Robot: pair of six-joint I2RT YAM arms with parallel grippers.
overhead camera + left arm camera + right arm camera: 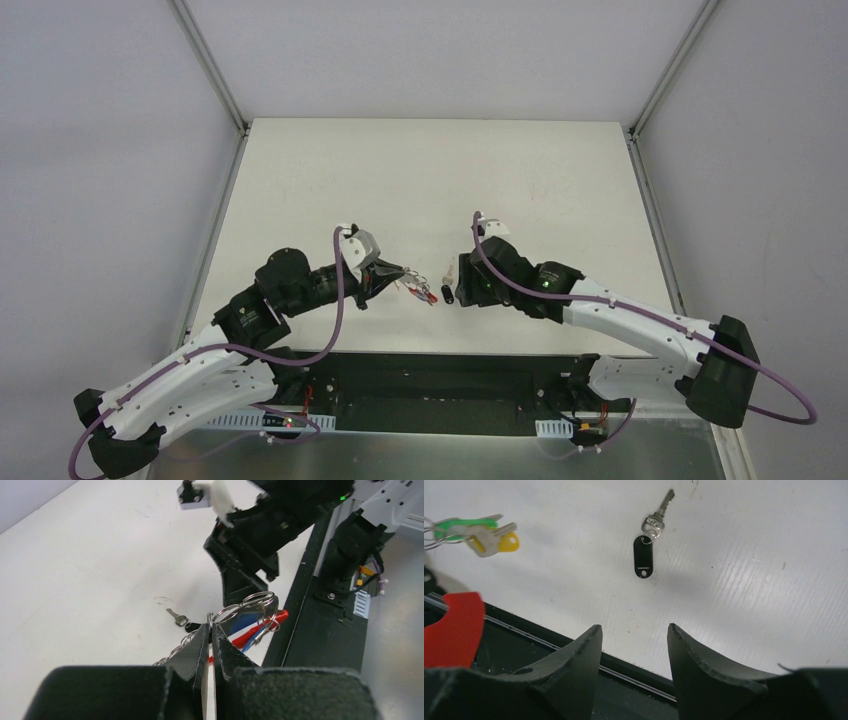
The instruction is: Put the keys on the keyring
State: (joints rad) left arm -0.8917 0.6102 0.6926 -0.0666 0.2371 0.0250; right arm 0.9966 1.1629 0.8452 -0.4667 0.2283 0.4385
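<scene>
Left gripper (pixel 211 626) is pinched together on the thin wire of the keyring (pixel 248 601) and holds it up off the table (pixel 420 180), near the front edge between the two arms. The ring's silvery loops stick out past the fingertips, with its red section (pixel 247 637) and a blue piece hanging just below. A green-headed key (pixel 459 526) and a yellow-headed key (pixel 506 542) hang in the same bunch, seen at the left edge of the right wrist view. Right gripper (pixel 634 628) has its jaws apart with nothing between them, hovering low over the table and facing the left gripper. One loose key (pixel 655 520) with a black tag (pixel 643 556) lies flat on the table just ahead of the right fingers, apart from the keyring and touched by neither gripper.
</scene>
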